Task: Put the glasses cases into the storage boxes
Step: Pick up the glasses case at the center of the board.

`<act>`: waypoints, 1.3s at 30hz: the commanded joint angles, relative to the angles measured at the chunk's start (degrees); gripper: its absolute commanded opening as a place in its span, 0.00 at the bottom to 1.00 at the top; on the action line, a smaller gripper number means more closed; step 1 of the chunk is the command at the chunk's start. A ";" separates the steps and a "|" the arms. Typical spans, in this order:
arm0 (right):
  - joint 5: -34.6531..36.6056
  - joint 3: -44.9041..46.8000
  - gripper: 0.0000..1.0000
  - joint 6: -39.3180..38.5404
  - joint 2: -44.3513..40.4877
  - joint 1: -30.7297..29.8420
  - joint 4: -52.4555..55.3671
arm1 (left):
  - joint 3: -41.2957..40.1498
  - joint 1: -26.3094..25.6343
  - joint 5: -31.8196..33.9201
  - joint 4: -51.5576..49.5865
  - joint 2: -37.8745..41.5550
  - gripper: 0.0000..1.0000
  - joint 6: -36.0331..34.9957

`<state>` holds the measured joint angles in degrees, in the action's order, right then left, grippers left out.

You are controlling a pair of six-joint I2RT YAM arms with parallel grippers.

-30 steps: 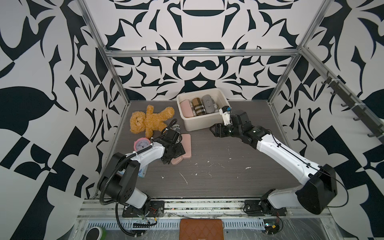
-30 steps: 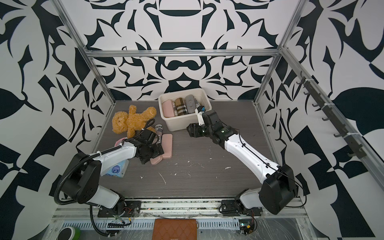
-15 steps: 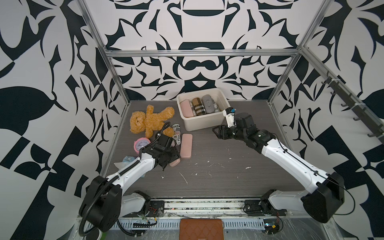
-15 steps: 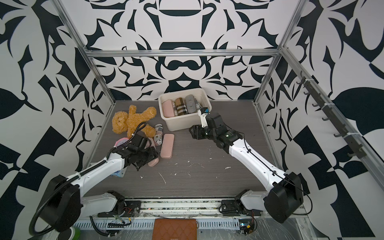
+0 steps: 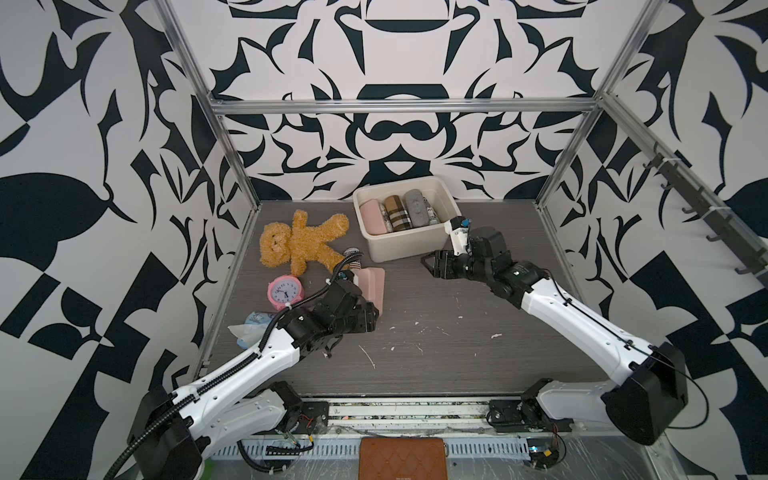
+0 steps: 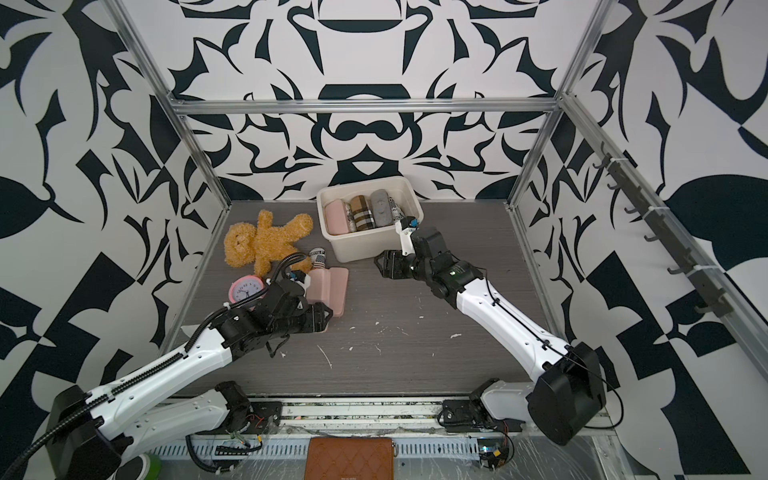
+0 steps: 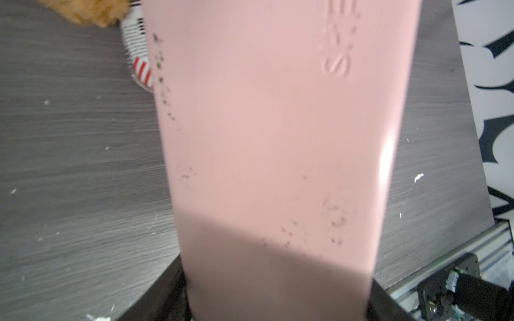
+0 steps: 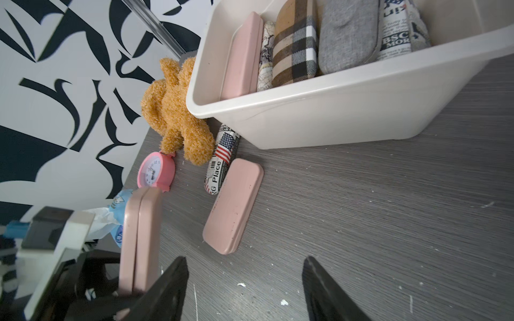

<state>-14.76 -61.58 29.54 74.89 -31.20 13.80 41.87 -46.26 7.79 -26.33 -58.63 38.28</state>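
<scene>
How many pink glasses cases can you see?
3 pink cases: one in the tub, one lying flat on the table, one gripped by the left end effector. Others could hide deeper in the tub.

Two robot arms: glossy white shells dotted with screws, black joints, black bases. A ribbed black hose point(image 5: 216, 379) runs along the left arm point(image 5: 266, 357); a thin black wire point(image 5: 611, 332) along the right arm point(image 5: 573, 322). The left gripper point(image 5: 371, 319) and right gripper point(image 5: 428, 264) are black.
</scene>
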 commanded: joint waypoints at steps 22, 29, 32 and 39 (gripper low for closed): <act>-13.55 -0.42 0.33 14.29 11.57 -8.17 -21.16 | 7.27 -4.45 3.88 11.47 -6.60 0.65 -8.22; -8.71 -3.27 0.00 12.28 8.58 -4.85 -20.00 | 8.81 -4.41 7.07 7.57 -4.39 1.00 -9.00; -7.67 -7.45 0.00 12.54 8.35 1.23 -21.20 | 7.19 -4.43 12.95 5.12 0.29 0.99 -8.36; -6.02 -18.73 0.00 18.04 17.72 12.89 -28.55 | 5.82 -3.40 17.41 -0.58 8.18 0.99 -6.82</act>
<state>-20.97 -75.07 44.14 89.97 -20.67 -5.76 48.66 -50.06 22.13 -22.92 -51.83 30.33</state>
